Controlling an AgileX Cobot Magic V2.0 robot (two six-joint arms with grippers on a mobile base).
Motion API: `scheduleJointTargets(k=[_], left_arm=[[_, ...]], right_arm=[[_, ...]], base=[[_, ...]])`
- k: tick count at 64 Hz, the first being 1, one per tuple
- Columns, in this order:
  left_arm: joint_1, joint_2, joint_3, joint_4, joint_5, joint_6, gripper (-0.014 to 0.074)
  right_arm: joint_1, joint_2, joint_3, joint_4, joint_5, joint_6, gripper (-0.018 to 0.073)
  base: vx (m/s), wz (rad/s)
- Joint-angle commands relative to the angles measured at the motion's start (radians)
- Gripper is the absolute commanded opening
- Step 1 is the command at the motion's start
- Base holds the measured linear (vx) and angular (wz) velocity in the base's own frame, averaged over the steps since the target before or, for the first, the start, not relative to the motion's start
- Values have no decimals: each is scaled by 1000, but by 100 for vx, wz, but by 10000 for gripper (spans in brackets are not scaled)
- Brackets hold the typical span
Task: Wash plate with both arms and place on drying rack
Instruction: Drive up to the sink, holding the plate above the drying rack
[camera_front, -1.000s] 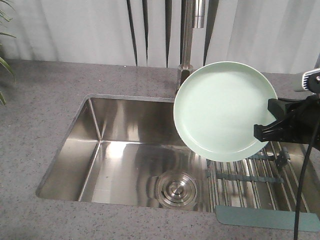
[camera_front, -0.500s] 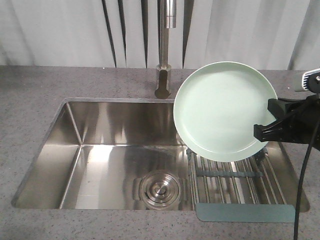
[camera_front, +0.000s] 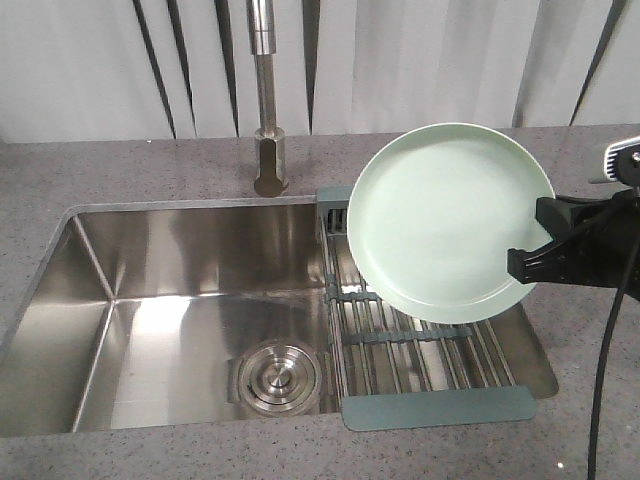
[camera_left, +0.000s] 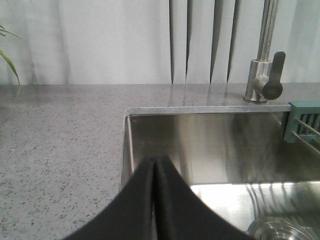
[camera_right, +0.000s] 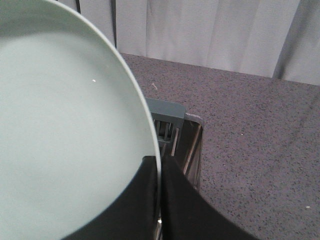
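The pale mint-green plate (camera_front: 450, 220) hangs tilted on edge, its face towards the front camera, above the drying rack (camera_front: 420, 350) that spans the right end of the sink. My right gripper (camera_front: 525, 262) is shut on the plate's right rim. In the right wrist view the rim runs between the two black fingers of the right gripper (camera_right: 159, 162), with the plate (camera_right: 65, 140) filling the left side and the rack's grey-green end bar (camera_right: 167, 117) behind it. My left gripper (camera_left: 155, 162) is shut on nothing, over the sink's left part. It does not show in the front view.
A steel sink (camera_front: 180, 290) is set in a speckled grey counter (camera_front: 120, 170). A round drain strainer (camera_front: 278, 375) sits in the basin beside the rack. A tall faucet (camera_front: 265, 100) stands behind the sink, also seen as the faucet (camera_left: 265, 75) with its lever. White curtains hang behind.
The sink, faucet and rack have slid leftward in the front view, so more of the rack now shows. The plate and right arm keep the same place in the view.
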Motion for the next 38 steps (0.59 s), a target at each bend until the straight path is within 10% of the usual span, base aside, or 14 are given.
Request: scheduleJointTargets(k=[1, 38], left_arm=[[-4, -16, 16, -6, -70, -5, -6], [-4, -16, 16, -6, -70, -5, -6]], right_arm=[[-5, -19, -28, 0, -80, 0, -10], [-5, -19, -28, 0, -80, 0, -10]], base=[[-1, -12], [0, -2]])
